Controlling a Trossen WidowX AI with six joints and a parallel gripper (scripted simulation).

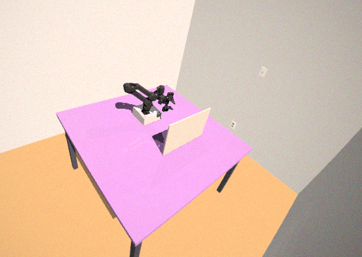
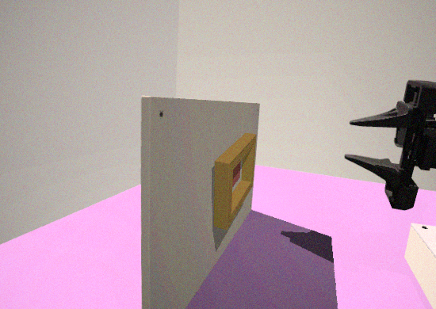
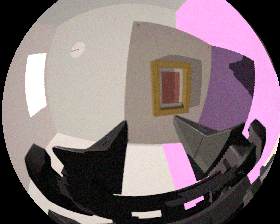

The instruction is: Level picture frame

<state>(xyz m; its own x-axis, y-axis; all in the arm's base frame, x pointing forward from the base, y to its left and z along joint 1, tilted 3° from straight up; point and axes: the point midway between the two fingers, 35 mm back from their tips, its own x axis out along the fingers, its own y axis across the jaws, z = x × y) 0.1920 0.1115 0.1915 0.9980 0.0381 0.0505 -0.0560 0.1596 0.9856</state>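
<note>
The end effector [image 1: 171,105] [image 2: 348,139] [image 3: 150,121] stands partly open and holds nothing, its two black fingers spread one above the other in the exterior view. The picture frame [image 2: 223,194] [image 3: 156,90] is against the face of the upright panel [image 1: 185,132] [image 2: 178,178] [image 3: 142,75], well apart from the fingertips. From the end effector, the frame lies toward eight o'clock in the exterior view; in the wrist view it sits at about two o'clock from the centre, beyond the fingers. Its border is golden yellow around a red picture with a pale margin. The wrist lens bends the edges, so I cannot tell how far off level it hangs

The panel stands on the pink worktop [image 1: 181,181] [image 2: 79,246] [image 3: 200,22], at about four o'clock from the pale base block [image 1: 149,120] [image 2: 420,253] in the top view. The black arm [image 1: 141,95] rises from that block. In the exterior view a small dark spot [image 2: 161,114] marks the panel near its eleven o'clock corner, and a dark pointed shadow [image 2: 313,242] falls on the worktop at about four o'clock from the frame
</note>
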